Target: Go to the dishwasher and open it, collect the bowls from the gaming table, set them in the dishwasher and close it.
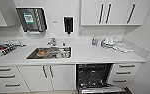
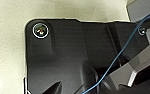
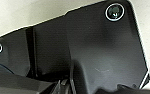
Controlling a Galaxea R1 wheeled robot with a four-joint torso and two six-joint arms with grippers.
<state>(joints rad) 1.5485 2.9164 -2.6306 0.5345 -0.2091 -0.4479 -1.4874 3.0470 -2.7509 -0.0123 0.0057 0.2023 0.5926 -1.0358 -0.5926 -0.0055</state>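
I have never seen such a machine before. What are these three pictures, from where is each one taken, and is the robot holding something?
The machine is a wheeled robot with two arms. The wide picture comes from a camera high on its head, looking down at a white kitchen counter. Set into the counter is a steel sink with some dishes inside. To the right, near the wall, stand a bottle and some pale crockery. Below the counter, the built-in dishwasher stands open: its door is folded down and its dark racks show.

The other two pictures come from cameras on the left and right wrists. The big dark plate with round fittings belongs to the robot itself, and so does the thin blue cable. Behind the plate there is a pale floor. I see nothing held, but the fingers are too hard to make out to be sure.
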